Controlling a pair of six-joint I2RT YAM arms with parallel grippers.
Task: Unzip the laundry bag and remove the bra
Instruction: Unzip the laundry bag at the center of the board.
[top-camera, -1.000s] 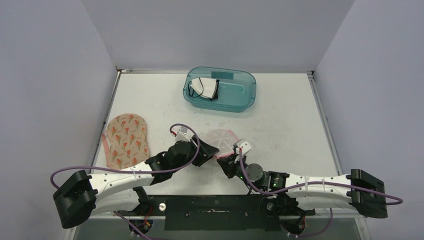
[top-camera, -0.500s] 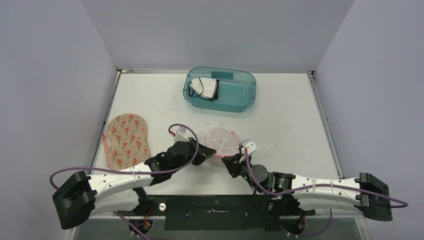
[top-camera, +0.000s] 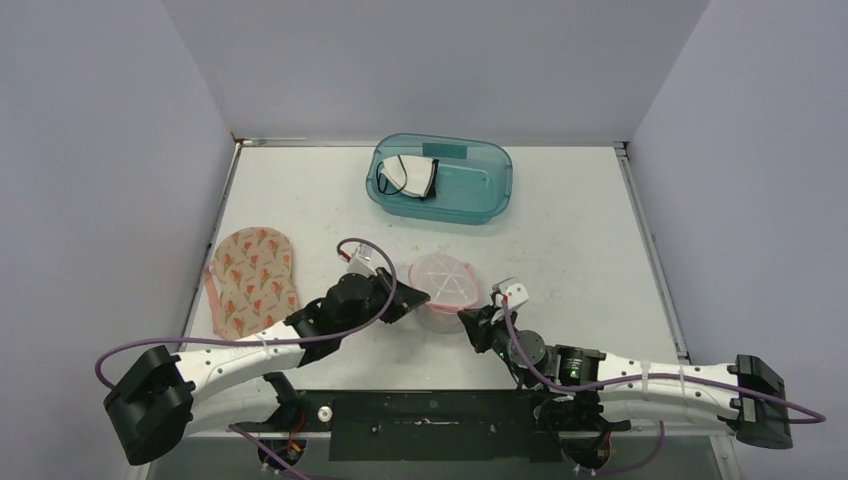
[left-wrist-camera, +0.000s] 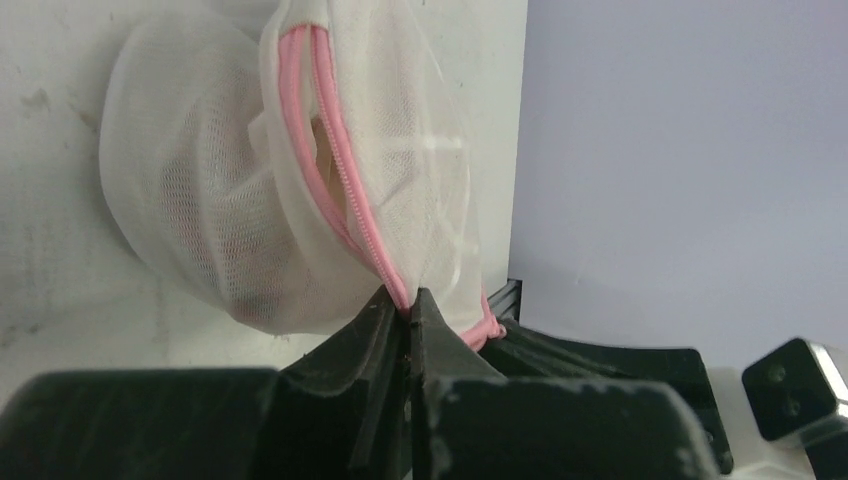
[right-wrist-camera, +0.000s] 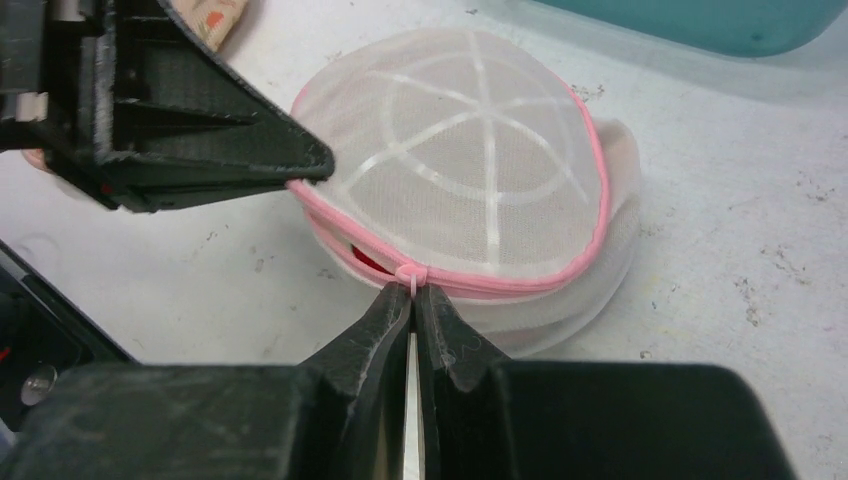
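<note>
Round white mesh laundry bag (top-camera: 441, 283): domed, pink zip rim, white ribs, gaping slightly, towards worktop (top-camera: 580, 250) near edge. Left tool (left-wrist-camera: 408, 312) clamped on rim; right tool (right-wrist-camera: 412, 296) likewise.

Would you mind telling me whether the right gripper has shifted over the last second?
Yes: the right gripper slid rightward, judged against the teal tub.

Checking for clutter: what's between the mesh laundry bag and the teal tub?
Nothing; the top view shows only bare table between the laundry bag and the teal tub.
</note>
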